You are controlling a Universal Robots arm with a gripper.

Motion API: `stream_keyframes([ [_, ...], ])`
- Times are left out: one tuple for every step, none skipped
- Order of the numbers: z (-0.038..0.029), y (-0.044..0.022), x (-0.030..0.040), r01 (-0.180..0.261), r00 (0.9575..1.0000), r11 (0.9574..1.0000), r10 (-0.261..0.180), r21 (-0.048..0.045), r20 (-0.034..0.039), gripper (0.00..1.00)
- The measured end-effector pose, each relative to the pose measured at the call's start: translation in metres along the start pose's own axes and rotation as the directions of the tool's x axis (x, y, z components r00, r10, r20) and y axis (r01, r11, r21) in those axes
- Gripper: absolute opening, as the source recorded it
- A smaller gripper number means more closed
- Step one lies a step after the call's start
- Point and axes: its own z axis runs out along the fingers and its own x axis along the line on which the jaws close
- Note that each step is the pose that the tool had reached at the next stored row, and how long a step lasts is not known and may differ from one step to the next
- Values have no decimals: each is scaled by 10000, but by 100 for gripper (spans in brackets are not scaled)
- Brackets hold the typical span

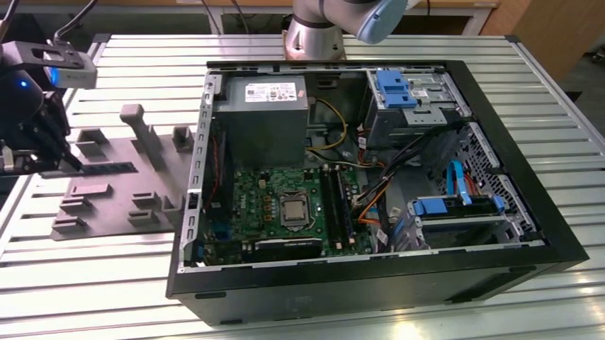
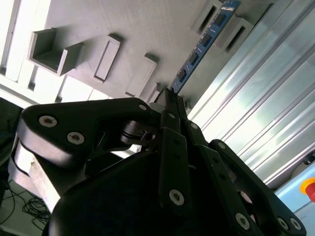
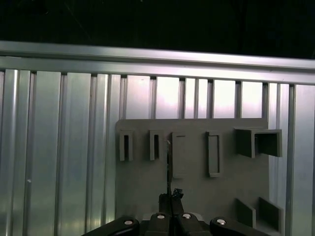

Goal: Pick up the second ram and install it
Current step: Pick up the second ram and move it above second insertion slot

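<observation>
1. Gripper (image 1: pixel 62 163) — jaws drawn narrow, pinched on the middle of the second ram (image 1: pixel 106 168). In both wrist views they press the stick's flat faces, so it rides on edge.
2. Second ram: dark, thin, long. It juts from the fingertips over the grey tray (image 1: pixel 113 205) at the exterior view's left, well apart from the computer case (image 1: pixel 378 287). Its lower edge is clear of the tray.
3. Grey tray — slotted holder on the ribbed table (image 1: pixel 142 64). The slots probably keep sticks standing for a middle grip.
4. Computer case: open side up, motherboard (image 1: pixel 260 195) exposed, memory slots (image 1: pixel 338 205) beside the processor socket (image 1: pixel 295 210). Installation judged not yet done.
</observation>
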Motion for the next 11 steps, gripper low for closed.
stream_keyframes([
  [-5,0,-1,-1,10000,10000,1,1,6,12],
  [-11,0,-1,0,10000,10000,0,1,11,12],
  [-17,0,-1,0,10000,10000,0,0,17,12],
  [-23,0,-2,0,10000,10000,0,0,21,12],
  [-29,0,-2,0,10000,10000,0,0,26,12],
  [-36,0,-2,0,10000,10000,0,0,35,12],
  [-43,0,-3,0,10000,10000,0,1,46,12],
  [-49,0,-3,0,10000,10000,0,2,61,12],
  [-56,0,-4,0,10000,10000,0,3,72,12],
  [-63,0,-4,0,10000,10000,0,2,84,12],
  [-69,0,-5,0,10000,10000,0,3,96,12],
])
